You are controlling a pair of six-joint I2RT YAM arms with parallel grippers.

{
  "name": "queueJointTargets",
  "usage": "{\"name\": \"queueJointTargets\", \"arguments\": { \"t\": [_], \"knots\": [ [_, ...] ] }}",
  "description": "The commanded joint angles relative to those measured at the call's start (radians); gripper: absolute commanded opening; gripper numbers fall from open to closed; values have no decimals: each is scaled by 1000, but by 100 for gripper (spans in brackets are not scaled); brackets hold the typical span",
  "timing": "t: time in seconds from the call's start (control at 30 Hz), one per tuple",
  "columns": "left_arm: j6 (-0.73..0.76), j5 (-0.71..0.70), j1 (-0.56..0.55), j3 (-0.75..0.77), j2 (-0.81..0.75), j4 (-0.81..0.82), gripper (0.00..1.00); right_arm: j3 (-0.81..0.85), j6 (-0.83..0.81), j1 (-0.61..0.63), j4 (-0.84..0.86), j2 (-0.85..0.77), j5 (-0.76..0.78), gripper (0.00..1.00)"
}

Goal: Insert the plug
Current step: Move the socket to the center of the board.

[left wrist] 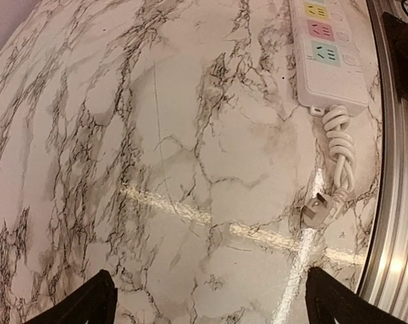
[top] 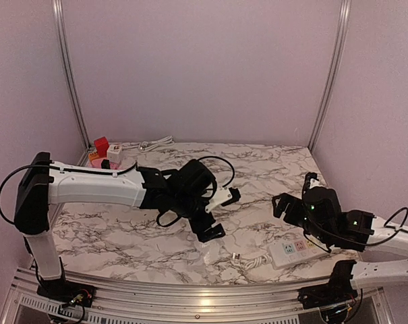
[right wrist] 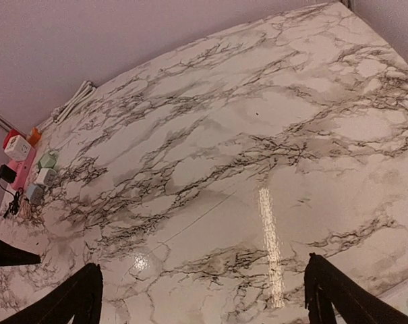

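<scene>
Marble tabletop is carrying the plug [top: 235, 256] near its front edge, cord trailing right to the power strip [top: 295, 248], with the left gripper [top: 220, 214] hovering spread and empty just behind-left, nearer than the likewise spread right gripper [top: 295, 192].

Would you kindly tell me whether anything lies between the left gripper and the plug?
Nothing visible does. The left gripper hangs open over the table; the plug lies uncovered there, with its coiled cord leading to the power strip.
</scene>
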Motion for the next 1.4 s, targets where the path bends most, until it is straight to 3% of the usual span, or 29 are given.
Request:
{"name": "queueJointTargets", "arguments": {
  "t": [0.0, 0.3, 0.67, 0.8, 1.23, 1.37],
  "knots": [
    [131, -4, -84, 116, 106, 27, 99, -33, 98, -7, -45, -74, 118, 99],
    [137, 11, -155, 303, 313, 35, 99, -11, 248, -6, -266, -117, 228, 99],
    [172, 179, -201, 355, 408, 25, 97, -49, 295, -7, -307, -239, 273, 98],
    [170, 166, -213, 396, 454, 11, 93, -45, 291, -6, -303, -230, 273, 99],
    [148, 107, -219, 488, 575, -38, 60, -55, 298, -7, -324, -315, 291, 99],
    [140, 102, -219, 491, 580, -40, 44, -45, 292, -7, -325, -305, 295, 98]
  ]
}}
